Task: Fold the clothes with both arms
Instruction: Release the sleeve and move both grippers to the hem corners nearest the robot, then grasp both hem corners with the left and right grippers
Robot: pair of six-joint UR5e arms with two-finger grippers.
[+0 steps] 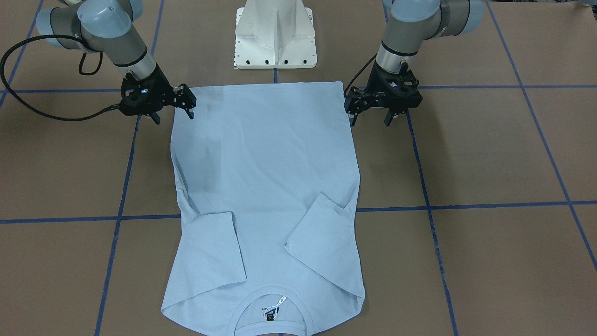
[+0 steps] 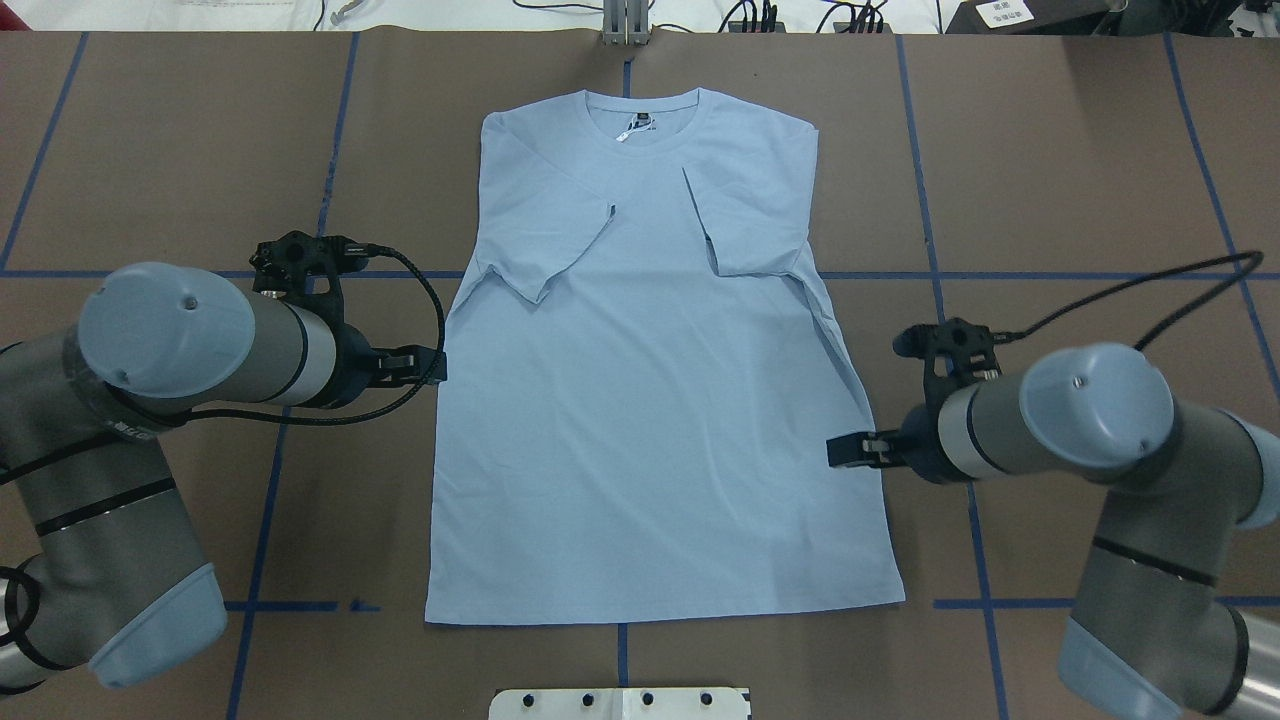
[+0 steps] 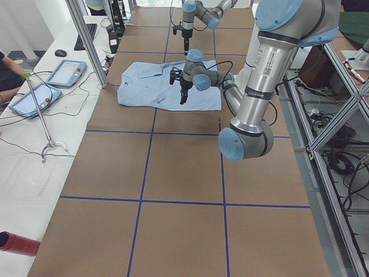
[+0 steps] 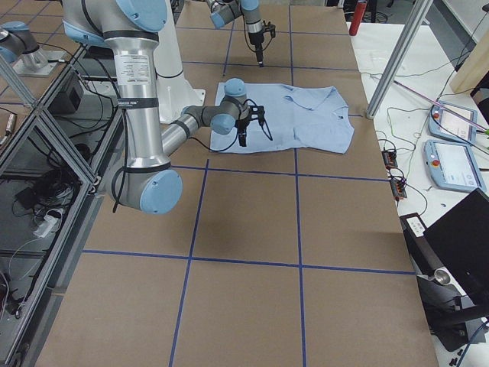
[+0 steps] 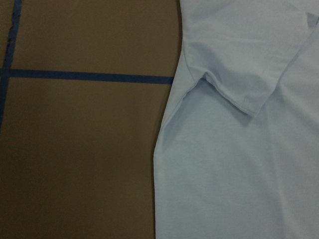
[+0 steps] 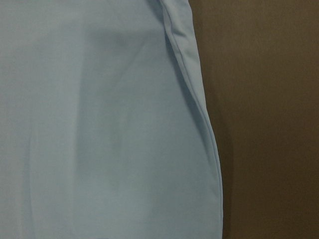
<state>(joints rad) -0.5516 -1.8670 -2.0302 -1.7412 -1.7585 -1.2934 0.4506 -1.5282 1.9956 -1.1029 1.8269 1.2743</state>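
The shirt (image 2: 650, 400) lies flat on the desk (image 2: 180, 150), with the collar (image 2: 700, 100) on the far side from me and the hem (image 2: 660, 608) near my base. Both sleeves (image 2: 545, 240) are turned in over the chest, so the body forms a plain strip with two long side edges. I judge the sleeve step done and a fold of the body next.

That is why I hold my left tool (image 2: 425, 365) just beside the shirt's left edge and my right tool (image 2: 850, 452) just beside its right edge, on opposite sides of the cloth. Pinching both sides at once should lift the cloth evenly. Both tools are spread and empty, with fingers pointing down. No finger touches the fabric yet. Each wrist view shows only its shirt edge and bare desk, which fits lining up on the seam before I descend.
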